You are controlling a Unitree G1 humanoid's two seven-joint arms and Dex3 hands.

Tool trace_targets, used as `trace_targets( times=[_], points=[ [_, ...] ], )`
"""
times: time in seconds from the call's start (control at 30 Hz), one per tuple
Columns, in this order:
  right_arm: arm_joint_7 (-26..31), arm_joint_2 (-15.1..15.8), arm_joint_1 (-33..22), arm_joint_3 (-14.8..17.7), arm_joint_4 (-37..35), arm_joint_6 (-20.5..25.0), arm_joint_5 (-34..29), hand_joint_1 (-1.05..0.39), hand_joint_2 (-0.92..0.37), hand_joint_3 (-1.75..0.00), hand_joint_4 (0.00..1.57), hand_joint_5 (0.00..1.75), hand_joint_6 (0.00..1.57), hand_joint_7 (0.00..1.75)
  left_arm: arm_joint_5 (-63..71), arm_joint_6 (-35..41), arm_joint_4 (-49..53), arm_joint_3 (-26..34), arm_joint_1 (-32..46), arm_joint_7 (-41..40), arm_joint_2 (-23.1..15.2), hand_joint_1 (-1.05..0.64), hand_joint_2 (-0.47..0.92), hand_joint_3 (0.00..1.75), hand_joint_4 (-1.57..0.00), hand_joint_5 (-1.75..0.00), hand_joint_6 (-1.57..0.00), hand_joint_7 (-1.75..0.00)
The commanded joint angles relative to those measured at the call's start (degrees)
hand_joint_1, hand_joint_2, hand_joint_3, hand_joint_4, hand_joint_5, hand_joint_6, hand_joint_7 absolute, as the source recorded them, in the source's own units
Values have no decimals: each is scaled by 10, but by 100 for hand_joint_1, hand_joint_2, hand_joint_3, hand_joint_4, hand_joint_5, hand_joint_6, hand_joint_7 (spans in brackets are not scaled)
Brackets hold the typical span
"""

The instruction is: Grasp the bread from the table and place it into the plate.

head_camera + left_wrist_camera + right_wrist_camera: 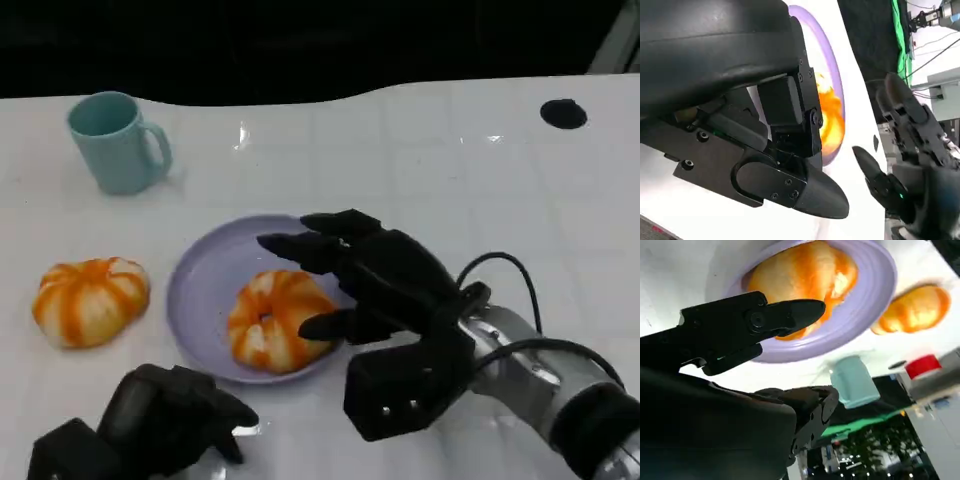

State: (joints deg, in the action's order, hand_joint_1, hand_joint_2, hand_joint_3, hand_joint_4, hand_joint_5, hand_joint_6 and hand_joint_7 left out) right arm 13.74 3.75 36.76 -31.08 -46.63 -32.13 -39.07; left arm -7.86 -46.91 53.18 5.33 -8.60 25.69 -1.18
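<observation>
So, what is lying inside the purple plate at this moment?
One orange-striped bread lies inside the purple plate. The right hand, fingers apart, covers the plate's right rim, so that edge cannot be seen.

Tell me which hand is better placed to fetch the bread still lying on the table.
Left. The left hand sits near the bread on the table, while the right hand hovers open beside the plate, with the plated bread between.

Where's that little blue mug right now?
In the head view the light blue mug stands upright at the table's far left, behind the bread on the table and well apart from the purple plate.
</observation>
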Motion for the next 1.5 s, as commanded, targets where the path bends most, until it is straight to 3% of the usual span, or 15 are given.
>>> trace_targets(
  times=[0.03, 0.3, 0.53, 0.63, 0.67, 0.77, 0.87, 1.0, 1.5],
  points=[
    [7, 20, -45, 36, 37, -58, 53, -57, -92, -16, 13, 45, 34, 4, 4, 1, -2, 0, 8, -7, -6, -105, 92, 9, -131, -100, -154, -32],
    [-70, 31, -126, 99, 94, -155, 194, -46, -92, -15, 33, 64, 52, 12, 6, 0, -2, 0, 7, -8, -5, -105, 92, 10, -131, -100, -153, -32],
    [-157, 26, -195, 133, 138, -202, 325, -37, -92, -16, 54, 103, 77, 30, 7, 2, -4, -3, 7, -11, -4, -105, 92, 11, -131, -100, -153, -32],
    [-205, 22, -227, 142, 164, -196, 392, -31, -84, -37, 66, 132, 70, 88, 5, 3, -4, -3, 6, -11, -2, -105, 92, 11, -131, -100, -153, -32],
    [-215, 22, -237, 146, 172, -196, 402, -29, -78, -50, 69, 138, 70, 99, 4, 3, -4, -3, 6, -10, -2, -105, 92, 11, -131, -100, -153, -32],
    [-232, 23, -265, 161, 194, -198, 413, -22, -43, -117, 76, 156, 76, 124, 7, 3, -6, -4, 7, -12, -2, -105, 92, 10, -131, -100, -153, -32],
    [-250, 23, -290, 173, 213, -192, 427, -20, -33, -139, 82, 163, 81, 131, 8, 7, -9, -5, 8, -14, -2, -105, 92, 10, -131, -100, -153, -32],
    [-266, 26, -316, 190, 228, -194, 433, -25, -34, -137, 91, 172, 82, 137, 7, 10, -11, -4, 9, -14, -1, -105, 92, 10, -131, -100, -153, -32],
    [-302, 26, -385, 231, 245, -224, 456, -26, -34, -145, 88, 175, 71, 159, 1, 17, -21, -4, 11, -10, 0, -105, 92, 8, -132, -99, -154, -31]
  ],
)
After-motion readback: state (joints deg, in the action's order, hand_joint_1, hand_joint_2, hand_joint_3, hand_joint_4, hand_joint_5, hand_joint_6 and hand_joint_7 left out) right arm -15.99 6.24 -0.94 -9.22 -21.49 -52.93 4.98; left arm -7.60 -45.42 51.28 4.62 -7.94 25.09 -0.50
